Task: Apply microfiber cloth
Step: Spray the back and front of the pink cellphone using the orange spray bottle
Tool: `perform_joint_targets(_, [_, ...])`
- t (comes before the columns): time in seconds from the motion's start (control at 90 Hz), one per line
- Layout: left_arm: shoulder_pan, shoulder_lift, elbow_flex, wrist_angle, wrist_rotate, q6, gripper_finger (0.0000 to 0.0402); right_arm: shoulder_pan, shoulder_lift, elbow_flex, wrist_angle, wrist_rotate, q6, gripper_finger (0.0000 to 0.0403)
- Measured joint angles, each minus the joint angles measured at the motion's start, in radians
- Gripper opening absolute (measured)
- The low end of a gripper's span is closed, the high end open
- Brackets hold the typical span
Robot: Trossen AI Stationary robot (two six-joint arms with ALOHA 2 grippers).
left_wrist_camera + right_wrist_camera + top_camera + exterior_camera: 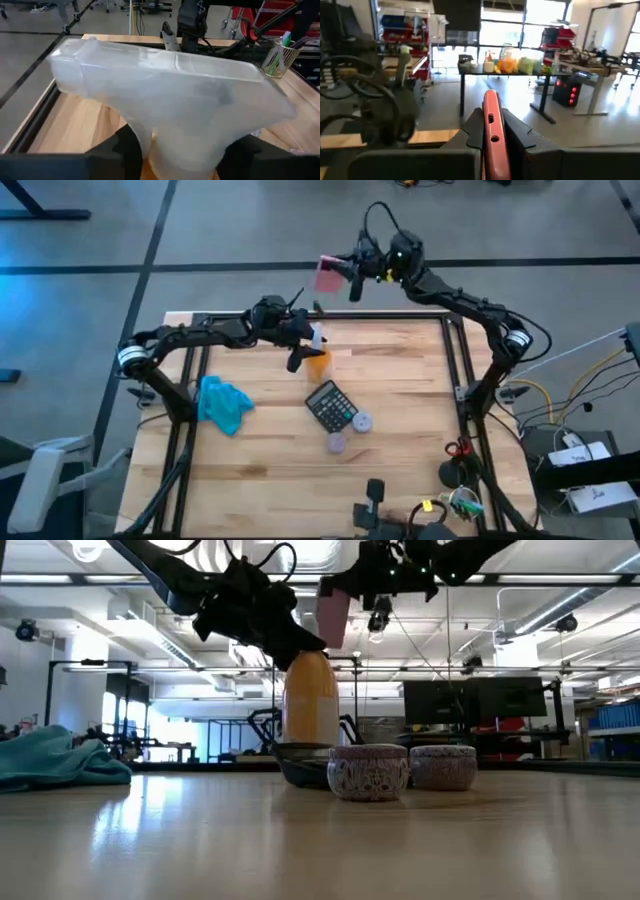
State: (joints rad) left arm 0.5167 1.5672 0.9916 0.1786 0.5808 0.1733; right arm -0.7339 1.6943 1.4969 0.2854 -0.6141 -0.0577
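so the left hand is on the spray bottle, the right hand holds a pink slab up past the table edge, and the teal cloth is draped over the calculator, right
Not quite. The microfiber cloth is not on the calculator; in the high view it lies bunched on the bare wood near the table's left side, apart from it. The rest holds: the left hand is on the spray bottle, and the right hand holds the pink slab past the table edge.

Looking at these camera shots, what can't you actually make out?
- Black calculator: its key labels are too small in the high view, and two patterned round tins hide it in the low view.
- Orange spray bottle: its top is hidden by the left tool in the low view.
- Teal microfiber cloth: cut off by the low view's edge.
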Motion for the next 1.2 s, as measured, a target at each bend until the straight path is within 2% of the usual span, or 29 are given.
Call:
perform_joint_targets(0.122, [-0.001, 0.001, -0.001, -0.003, 0.002, -0.003, 0.0291, 0.003, -0.001, 0.000, -0.014, 0.001, -0.006, 0.0014])
perform_joint_targets(0.244, [-0.001, 0.000, -0.003, -0.017, 0.003, -0.006, 0.0324, 0.002, -0.012, -0.001, -0.047, 0.005, -0.018, 0.0014])
perform_joint_targets(0.5, [0.002, -0.017, -0.003, -0.027, 0.002, 0.001, 0.0320, 0.024, -0.030, -0.033, -0.137, 0.004, -0.088, 0.0014])
perform_joint_targets(0.689, [0.004, -0.044, -0.003, -0.023, 0.003, 0.005, 0.0310, 0.074, -0.049, -0.047, -0.348, 0.040, -0.362, 0.0014])
perform_joint_targets(0.822, [0.004, -0.046, -0.003, -0.025, 0.004, 0.005, 0.0312, 0.129, -0.083, -0.047, -0.513, 0.237, -0.583, 0.0014])
perform_joint_targets(1.0, [0.004, -0.047, -0.004, -0.024, 0.016, 0.027, 0.0313, 0.260, -0.101, -0.078, -0.627, 0.602, -0.812, 0.0014])
perform_joint_targets(1.133, [0.009, -0.048, -0.004, -0.035, 0.102, 0.051, 0.0313, 0.365, -0.091, -0.113, -0.624, 0.895, -0.986, 0.0014])
perform_joint_targets(1.2, [0.015, -0.048, -0.004, -0.047, 0.156, 0.069, 0.0313, 0.401, -0.083, -0.126, -0.612, 0.988, -1.086, 0.0014])
